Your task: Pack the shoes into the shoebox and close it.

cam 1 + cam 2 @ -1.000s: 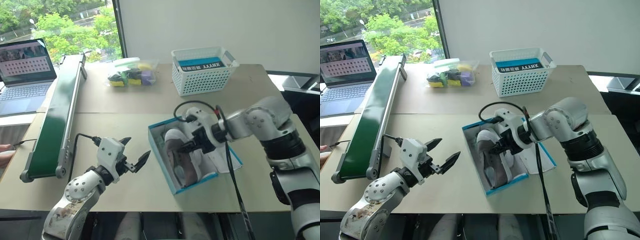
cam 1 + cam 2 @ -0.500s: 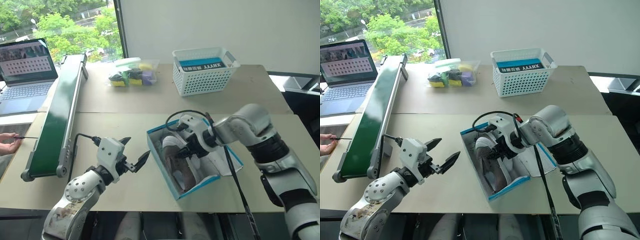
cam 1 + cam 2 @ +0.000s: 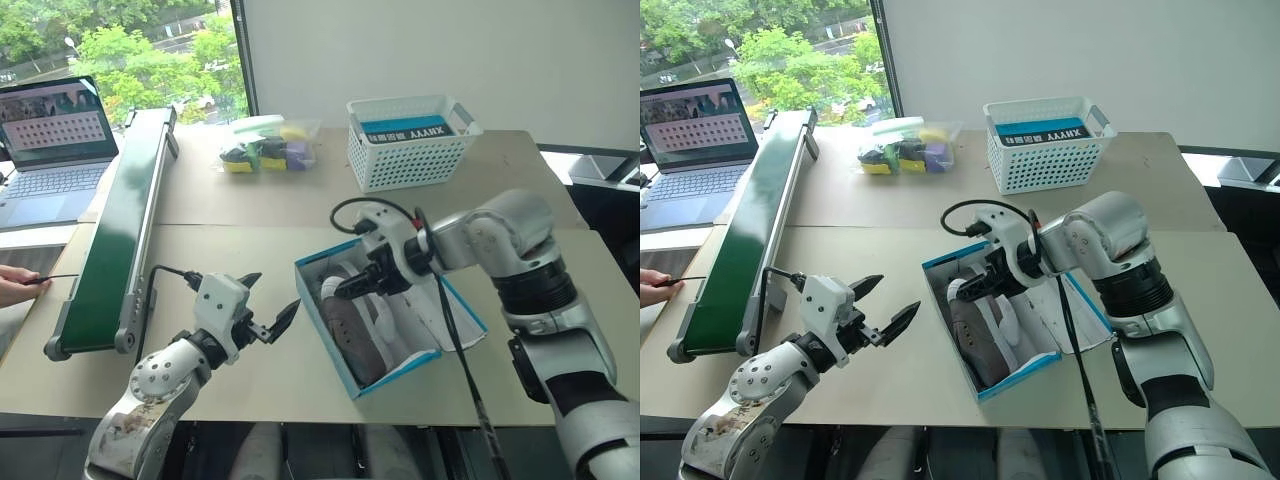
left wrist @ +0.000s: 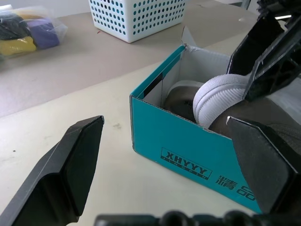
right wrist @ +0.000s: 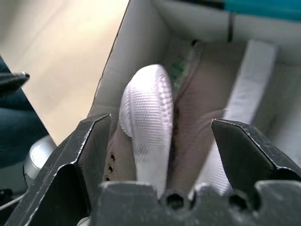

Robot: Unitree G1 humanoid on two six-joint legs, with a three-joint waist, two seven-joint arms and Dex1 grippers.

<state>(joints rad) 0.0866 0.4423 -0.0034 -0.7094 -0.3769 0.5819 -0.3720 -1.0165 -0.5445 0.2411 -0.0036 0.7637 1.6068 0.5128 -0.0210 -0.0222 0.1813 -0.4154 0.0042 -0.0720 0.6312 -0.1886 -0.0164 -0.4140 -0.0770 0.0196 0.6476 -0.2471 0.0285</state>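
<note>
at the far left we see a laptop (image 3: 55,140) and a green conveyor (image 3: 115,235) on the table (image 3: 240,330). next comes our left gripper (image 3: 268,314), hovering over bare tabletop with jaws spread wide and nothing between them. beside it sits the shoebox (image 3: 330,335), open, with the shoes (image 3: 352,325) lying inside. our right gripper (image 3: 352,283) hangs over the box's far end, jaws wide apart and gripping nothing. a white basket (image 3: 408,142) stands behind.

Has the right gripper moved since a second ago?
Yes. The right gripper, now open, has drawn toward the shoebox's end nearer the white basket.
</note>
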